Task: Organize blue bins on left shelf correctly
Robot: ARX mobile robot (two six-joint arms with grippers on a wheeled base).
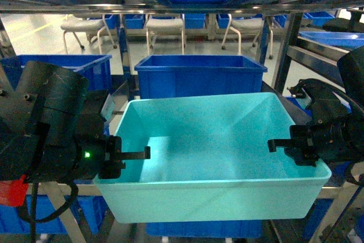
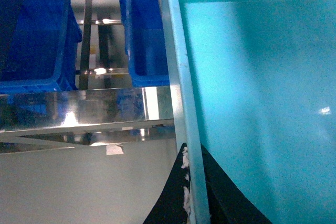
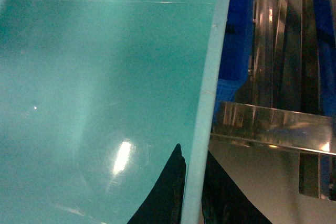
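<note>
Both pincers, left pincer (image 1: 122, 155) and right pincer (image 1: 284, 145), pinch the turquoise bin (image 1: 213, 157) rims, carrying it; next it probably needs a free level of the left shelf (image 1: 170, 1)

Beyond the racking, the far part of the room shows a pale, glossy floor (image 1: 40, 27) that catches soft overhead light, with a faint yellow line running across it at far left. A row of white chairs (image 1: 165, 27) on thin metal legs stands along the far side, one at left, one at centre and one toward the right. Dark royal-blue bins (image 1: 199, 75) fill much of the middle distance, one straight ahead, another at left (image 1: 62, 66), and more behind the chair legs and at far right. The light is cool and even, throwing bright glints off polished metal. No walls or windows can be made out.
</note>
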